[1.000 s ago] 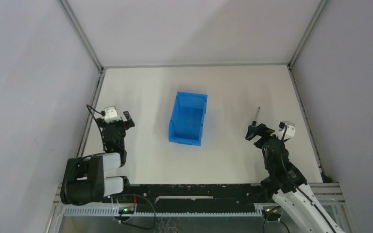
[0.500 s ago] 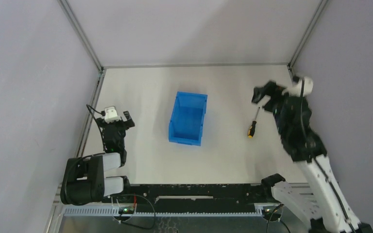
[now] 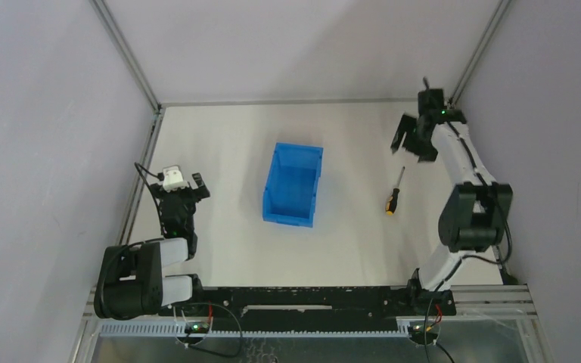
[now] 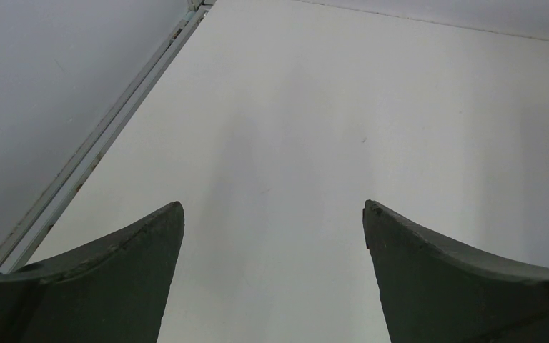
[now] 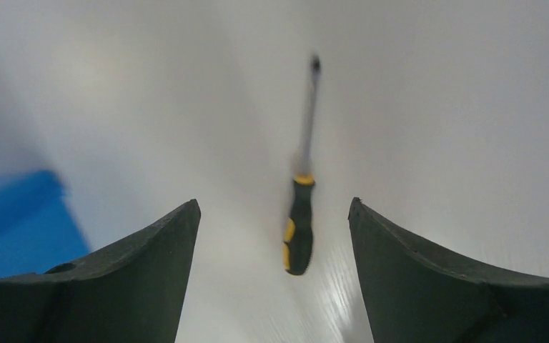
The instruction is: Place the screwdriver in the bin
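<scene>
Right tool (image 3: 412,144) now past screwdriver (image 3: 393,191), apparently raised.

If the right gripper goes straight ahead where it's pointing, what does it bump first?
Probably the screwdriver, lying on the table between the open fingers of the right gripper in its wrist view. Depth is unclear, so it might miss.

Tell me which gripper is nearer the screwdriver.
Right. The right gripper is open just beyond the tip of the screwdriver, framing it between its fingers in the wrist view. The left gripper sits across the bin, near the left edge of the table.
</scene>
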Tool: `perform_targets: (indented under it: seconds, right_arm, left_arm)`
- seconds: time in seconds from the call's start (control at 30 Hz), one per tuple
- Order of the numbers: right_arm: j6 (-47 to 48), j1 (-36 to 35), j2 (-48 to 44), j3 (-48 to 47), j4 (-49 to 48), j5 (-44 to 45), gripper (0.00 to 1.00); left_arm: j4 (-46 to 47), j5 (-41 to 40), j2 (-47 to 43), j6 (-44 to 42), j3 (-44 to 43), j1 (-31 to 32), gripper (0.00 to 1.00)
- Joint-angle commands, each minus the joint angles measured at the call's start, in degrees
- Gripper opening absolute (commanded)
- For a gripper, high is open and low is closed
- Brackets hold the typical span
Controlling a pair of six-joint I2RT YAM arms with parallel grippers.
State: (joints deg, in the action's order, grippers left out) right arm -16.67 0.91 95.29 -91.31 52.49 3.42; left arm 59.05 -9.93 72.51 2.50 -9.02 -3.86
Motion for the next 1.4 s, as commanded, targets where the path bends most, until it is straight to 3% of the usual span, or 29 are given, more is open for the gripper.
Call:
perform_targets:
  seconds: [0.0,0.33,0.53,0.8,0.9,1.13,1.37]
  right_arm:
    - [0.5,0.5,5.06,8.51,-0.83,-4.31,0.83]
    - [-0.38,-1.49,14.79,18.78,-9.41,-1.76,0.59]
    - [0.23,-1.35,13.36,16.75,-7.04,0.61,0.0]
    - [3.0,-1.34,8.38,-3.38,18.27,4.4,0.0]
    - [1.92,-1.35,6.34,-7.04,23.67,6.67,0.0]
    - [-2.48,-6.73,0.21,-7.05,24.11,4.83,0.0]
    - [-9.07,-23.86,1.03,-11.77,18.64,1.3,0.0]
  left_arm:
    - [1.86,-0.24,-0.35,-0.92,-1.95,0.31,1.0]
    - [1.79,-0.23,-0.35,-0.92,-1.93,0.26,1.0]
    - [1.8,-0.22,-0.36,-0.95,-1.93,0.33,1.0]
    - [1.84,-0.18,-0.35,-0.92,-1.9,0.32,1.0]
    - [1.86,-0.2,-0.35,-0.94,-1.93,0.32,1.0]
    - [1.84,-0.21,-0.36,-0.96,-1.91,0.32,1.0]
    - [1.79,-0.2,-0.37,-0.92,-1.96,0.34,1.0]
